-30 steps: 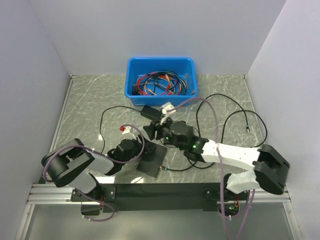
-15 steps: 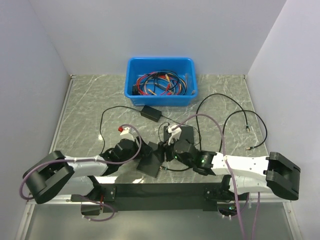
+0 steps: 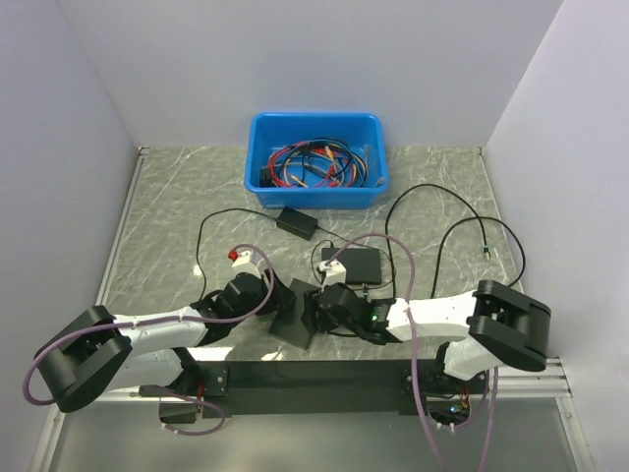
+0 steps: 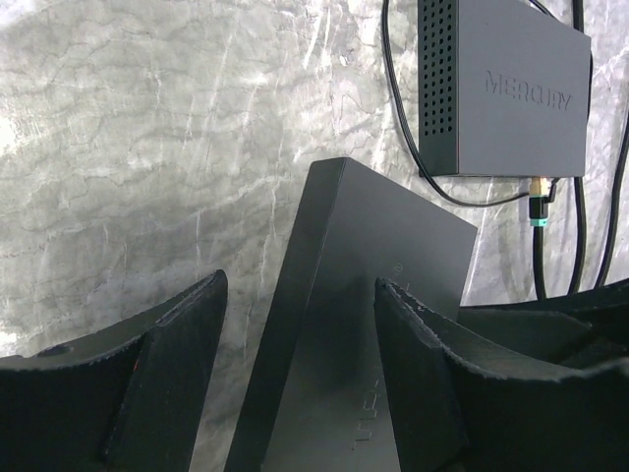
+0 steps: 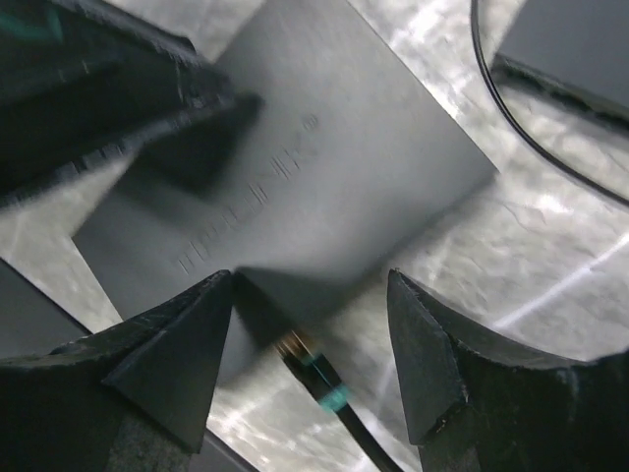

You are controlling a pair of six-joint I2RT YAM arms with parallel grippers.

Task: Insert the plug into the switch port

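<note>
The switch, a flat black box with raised lettering, lies near the table's front edge. My left gripper is open, its fingers either side of the switch's left edge, with a gap at the left finger. The right gripper comes in from the right and is open too. Between its fingers lies the plug: brass tip, teal bands, thin black cable. The tip is at the switch's edge and neither finger touches it. The port is hidden.
A second black box with vent holes sits just behind, a similar brass-tipped connector at its near edge. A blue bin of cables stands at the back, a black adapter before it. Black cable loops lie at right.
The right arm has swung from beside the adapter down to the switch's right side, uncovering the second box. Its gripper has opened a little wider. The left gripper has stayed at the switch.
</note>
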